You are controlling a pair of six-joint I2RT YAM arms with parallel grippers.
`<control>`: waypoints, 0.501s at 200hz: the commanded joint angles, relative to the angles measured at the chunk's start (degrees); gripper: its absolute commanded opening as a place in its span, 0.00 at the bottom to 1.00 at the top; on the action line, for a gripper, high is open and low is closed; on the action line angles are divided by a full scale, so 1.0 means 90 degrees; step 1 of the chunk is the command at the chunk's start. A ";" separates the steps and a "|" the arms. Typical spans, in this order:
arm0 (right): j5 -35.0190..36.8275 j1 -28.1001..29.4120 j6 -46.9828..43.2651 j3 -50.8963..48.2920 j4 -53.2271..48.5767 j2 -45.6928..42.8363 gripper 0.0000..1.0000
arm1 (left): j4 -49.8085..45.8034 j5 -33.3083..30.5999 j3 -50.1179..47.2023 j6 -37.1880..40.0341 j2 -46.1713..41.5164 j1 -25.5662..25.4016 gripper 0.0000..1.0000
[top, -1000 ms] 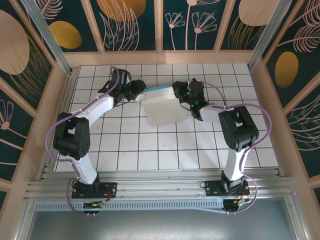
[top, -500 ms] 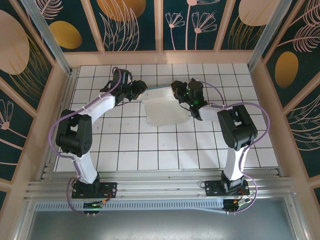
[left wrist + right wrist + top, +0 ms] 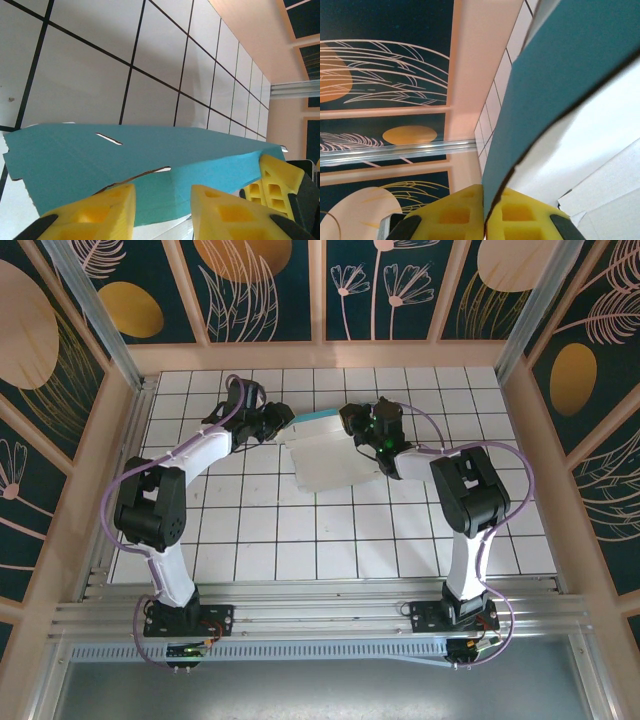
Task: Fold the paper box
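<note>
The overhead camera sits high behind both arm bases, looking down the whole white tiled table (image 3: 300,540) to the dark flower-patterned back wall (image 3: 290,300); the left wrist camera sits very close over its own yellow foam fingers (image 3: 95,212), facing low across the tiles toward a peach wall board (image 3: 250,30); the right wrist camera, closer yet, looks past its yellow fingers (image 3: 450,215) up at dark patterned panels (image 3: 385,65). All three share the thin turquoise-and-white card sheet (image 3: 325,462) at the table's far middle.

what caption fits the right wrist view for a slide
Right gripper shut on the edge of the paper box, turquoise one side, white the other.
</note>
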 commanded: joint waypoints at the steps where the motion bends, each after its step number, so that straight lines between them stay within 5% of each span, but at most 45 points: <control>1: 0.0096 0.0086 -0.0135 0.0142 0.0117 0.0286 0.07 | -0.0108 0.0051 0.0081 0.0054 0.0271 -0.0061 0.33; 100: -0.0070 0.0093 -0.0134 0.0006 0.0709 0.0551 0.09 | 0.0135 0.0143 0.0335 -0.0093 0.0758 -0.0120 0.22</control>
